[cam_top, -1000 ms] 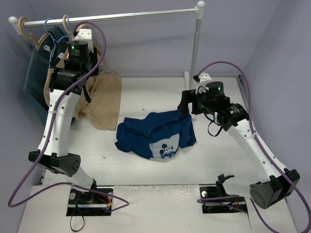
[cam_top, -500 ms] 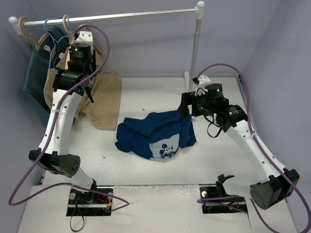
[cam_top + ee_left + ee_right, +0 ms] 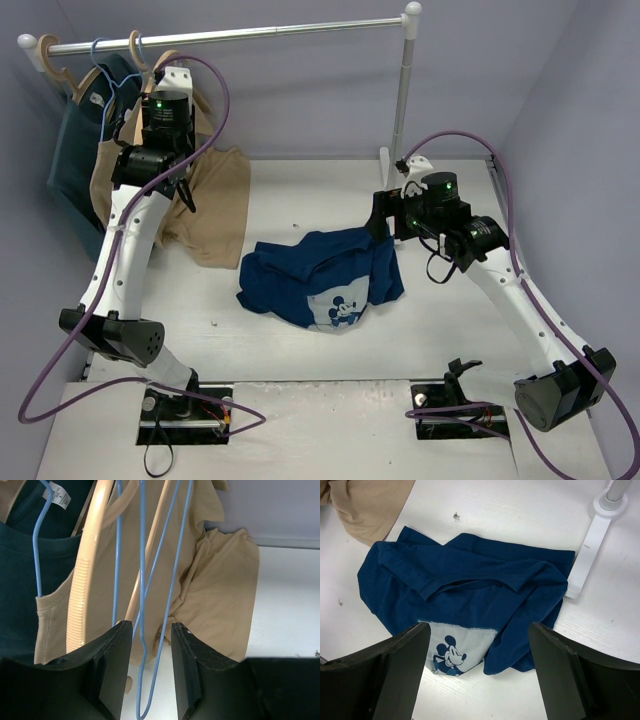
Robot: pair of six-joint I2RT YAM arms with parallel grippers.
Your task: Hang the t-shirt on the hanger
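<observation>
The t-shirt [image 3: 320, 280] lies crumpled on the table [image 3: 300, 190], near its centre and well apart from the rail [image 3: 250, 33]. The Mickey Mouse print [image 3: 449, 656] faces up at the near edge of the t-shirt. One side of the t-shirt lies just beside the white foot of the rack post [image 3: 587, 545].

The hanger [image 3: 142, 580] hangs from the rail at the far left, in front of the tan garment [image 3: 215, 580] and beside a wooden hanger [image 3: 82, 595] and the dark teal garment [image 3: 15, 580].

Left gripper [image 3: 150, 630]: raised to the rack. The jaws stand at a narrow gap, and the thin blue wires of the hanger run through that gap. No firm pinch on the wires is visible.

Right gripper [image 3: 477, 645]: positioned above the t-shirt. The jaws stand wide apart and hold nothing.
</observation>
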